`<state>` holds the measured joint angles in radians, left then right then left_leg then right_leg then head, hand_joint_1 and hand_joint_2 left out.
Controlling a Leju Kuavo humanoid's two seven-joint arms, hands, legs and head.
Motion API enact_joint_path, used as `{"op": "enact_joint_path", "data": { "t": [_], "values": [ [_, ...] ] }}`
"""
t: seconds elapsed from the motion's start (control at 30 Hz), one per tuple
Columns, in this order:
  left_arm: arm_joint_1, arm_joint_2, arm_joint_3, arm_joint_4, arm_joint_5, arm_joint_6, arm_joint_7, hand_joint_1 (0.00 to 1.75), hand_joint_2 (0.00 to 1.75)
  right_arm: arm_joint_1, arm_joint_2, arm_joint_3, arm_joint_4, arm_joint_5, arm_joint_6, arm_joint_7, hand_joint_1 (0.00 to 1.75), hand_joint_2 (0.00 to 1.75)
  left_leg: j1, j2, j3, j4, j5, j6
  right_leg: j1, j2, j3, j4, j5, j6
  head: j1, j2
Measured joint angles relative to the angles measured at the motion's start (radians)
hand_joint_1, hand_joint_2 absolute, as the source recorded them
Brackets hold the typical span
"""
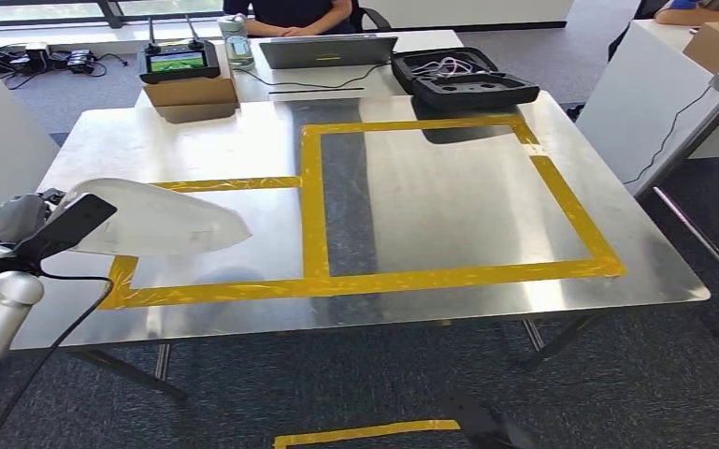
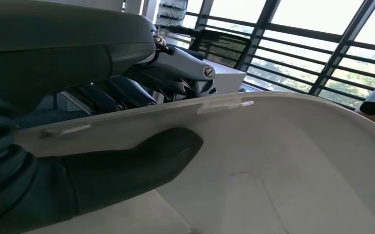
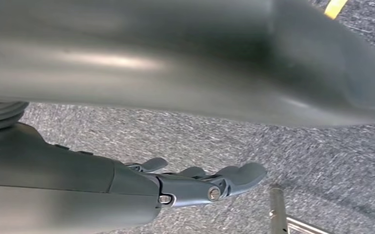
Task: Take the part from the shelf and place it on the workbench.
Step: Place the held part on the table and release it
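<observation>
Left hand (image 2: 127,161) holds the white part (image 1: 154,220) by its rim, thumb inside and fingers (image 2: 175,78) behind, above the left edge of the metal surface (image 1: 449,206). Right hand (image 3: 195,183) hangs over grey carpet (image 3: 175,131), fingers loosely apart, holding nothing

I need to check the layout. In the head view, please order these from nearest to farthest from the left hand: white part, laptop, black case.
1. white part, held by the left hand, over the table's left edge.
2. laptop, far side, centre.
3. black case, far side, right of the laptop.
</observation>
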<state>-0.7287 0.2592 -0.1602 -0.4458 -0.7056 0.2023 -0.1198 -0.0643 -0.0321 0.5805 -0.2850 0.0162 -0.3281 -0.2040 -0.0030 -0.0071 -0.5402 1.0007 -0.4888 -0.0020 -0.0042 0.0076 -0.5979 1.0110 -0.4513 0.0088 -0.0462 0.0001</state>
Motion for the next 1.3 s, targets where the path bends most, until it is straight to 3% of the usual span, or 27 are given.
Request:
{"op": "enact_joint_path", "data": {
  "t": [0.33, 0.63, 0.87, 1.0, 1.17, 1.3],
  "values": [
    [-0.007, -0.046, -0.004, 0.038, 0.033, -0.043, -0.049, 1.75, 1.75, 0.008, -0.011, 0.014, 0.000, 0.003, 0.011, -0.015, 0.00, 0.00, 0.000, 0.000, 0.000, 0.000, 0.000, 0.000, 0.000, 0.000, 0.000, 0.000, 0.000, 0.000, 0.000, 0.000],
    [-0.004, -0.059, -0.007, 0.043, 0.059, -0.117, -0.139, 1.75, 1.75, 0.008, -0.020, 0.032, 0.000, 0.003, 0.030, -0.020, 0.00, 0.00, 0.000, 0.000, 0.000, 0.000, 0.000, 0.000, 0.000, 0.000, 0.000, 0.000, 0.000, 0.000, 0.000, 0.000],
    [-0.003, -0.065, -0.011, 0.043, 0.062, -0.121, -0.146, 1.75, 1.75, 0.009, -0.027, 0.041, 0.000, -0.009, 0.027, -0.032, 0.00, 0.00, 0.000, 0.000, 0.000, 0.000, 0.000, 0.000, 0.000, 0.000, 0.000, 0.000, 0.000, 0.000, 0.000, 0.000],
    [-0.003, -0.067, -0.013, 0.043, 0.062, -0.111, -0.145, 0.00, 1.75, 0.010, -0.030, 0.043, 0.001, -0.010, 0.026, -0.033, 0.00, 0.00, 0.000, 0.000, 0.000, 0.000, 0.000, 0.000, 0.000, 0.000, 0.000, 0.000, 0.000, 0.000, 0.000, 0.000],
    [-0.001, -0.073, -0.014, 0.043, 0.071, -0.056, -0.135, 0.00, 1.75, 0.013, -0.034, 0.045, 0.001, -0.017, 0.022, -0.036, 0.00, 0.00, 0.000, 0.000, 0.000, 0.000, 0.000, 0.000, 0.000, 0.000, 0.000, 0.000, 0.000, 0.000, 0.000, 0.000],
    [0.002, -0.077, -0.014, 0.043, 0.076, -0.046, -0.135, 0.00, 0.00, 0.014, -0.036, 0.045, 0.001, -0.019, 0.020, -0.038, 0.00, 0.00, 0.000, 0.000, 0.000, 0.000, 0.000, 0.000, 0.000, 0.000, 0.000, 0.000, 0.000, 0.000, 0.000, 0.000]
  ]
}}
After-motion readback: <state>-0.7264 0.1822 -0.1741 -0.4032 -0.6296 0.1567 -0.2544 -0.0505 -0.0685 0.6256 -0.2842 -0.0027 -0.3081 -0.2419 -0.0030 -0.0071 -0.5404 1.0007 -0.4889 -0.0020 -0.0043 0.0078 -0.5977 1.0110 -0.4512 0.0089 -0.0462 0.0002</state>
